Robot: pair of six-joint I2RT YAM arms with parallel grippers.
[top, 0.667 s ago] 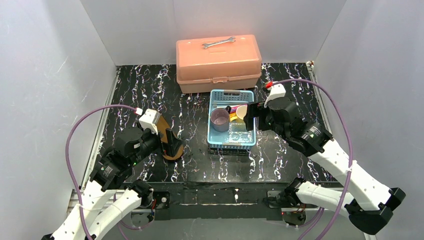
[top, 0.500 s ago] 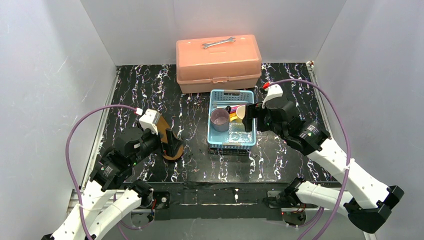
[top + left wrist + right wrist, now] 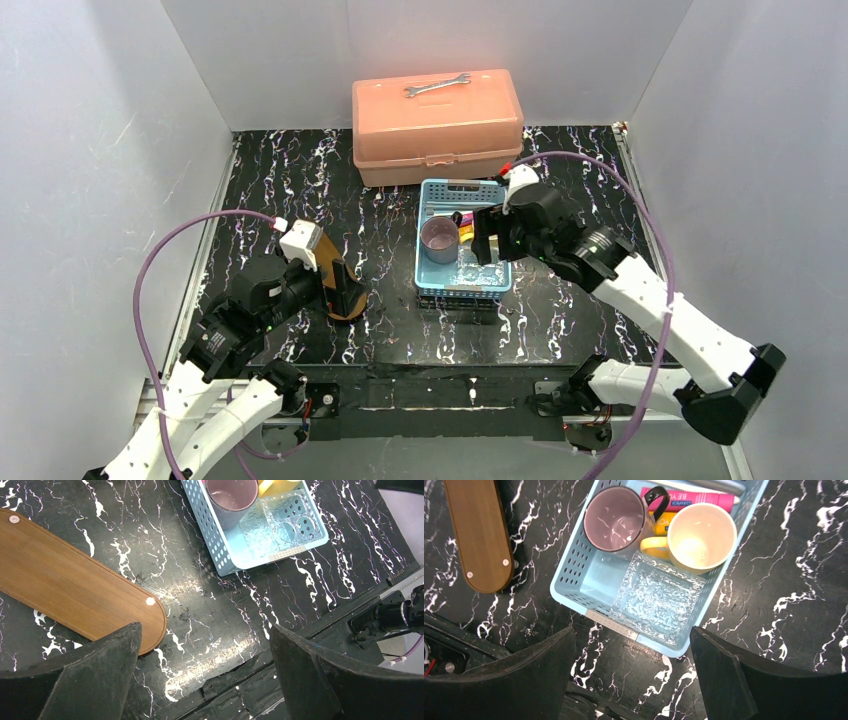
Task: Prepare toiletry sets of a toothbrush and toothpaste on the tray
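Note:
The brown wooden tray (image 3: 75, 585) lies bare on the black marbled table, left of the light-blue basket (image 3: 574, 592). In the basket's far end lie the magenta-pink toothpaste tube (image 3: 689, 500) and a yellow tube (image 3: 663, 522), which is mostly hidden between two cups. A slim pale toothbrush (image 3: 716, 485) lies along the far edge. My right gripper (image 3: 631, 645) is open and empty above the basket's near end (image 3: 487, 240). My left gripper (image 3: 205, 645) is open and empty over the tray's near end (image 3: 345, 290).
The basket also holds a purple cup (image 3: 616, 525), a cream mug (image 3: 701, 535) and a clear glass dish (image 3: 656, 600). A salmon toolbox (image 3: 437, 130) with a steel wrench (image 3: 437, 86) on its lid stands at the back. White walls enclose the table.
My right gripper has moved left and now sits over the basket. The left arm has barely moved.

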